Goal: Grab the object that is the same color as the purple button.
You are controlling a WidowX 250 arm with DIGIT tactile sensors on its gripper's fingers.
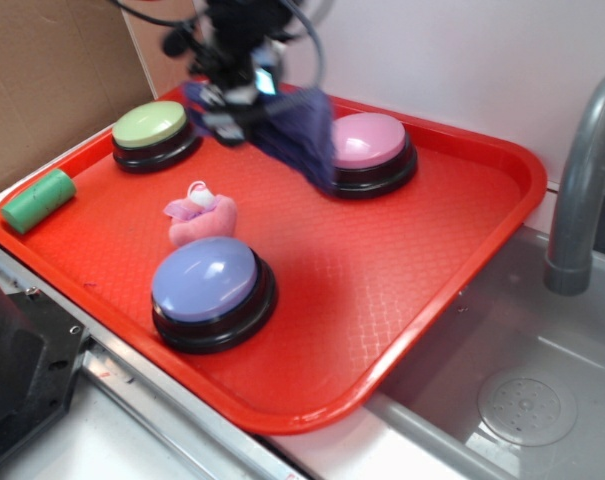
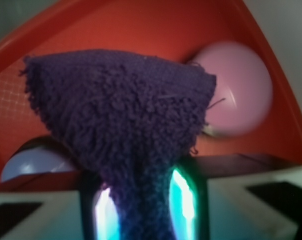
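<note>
The tool (image 1: 244, 100) is clamped on the purple cloth (image 1: 300, 132). The cloth hangs from it, lifted beside the pink button (image 1: 367, 150). The purple button (image 1: 208, 283) sits well apart from that pink button.

A white wall (image 1: 462, 60) stands behind, brown cardboard (image 1: 42, 80) at left, a grey sink (image 1: 502, 400) and faucet (image 1: 582, 180) at right

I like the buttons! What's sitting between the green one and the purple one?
A pink plush toy lies on the tray between the green button and the purple button, close to the purple one. The exterior view shows it.
</note>
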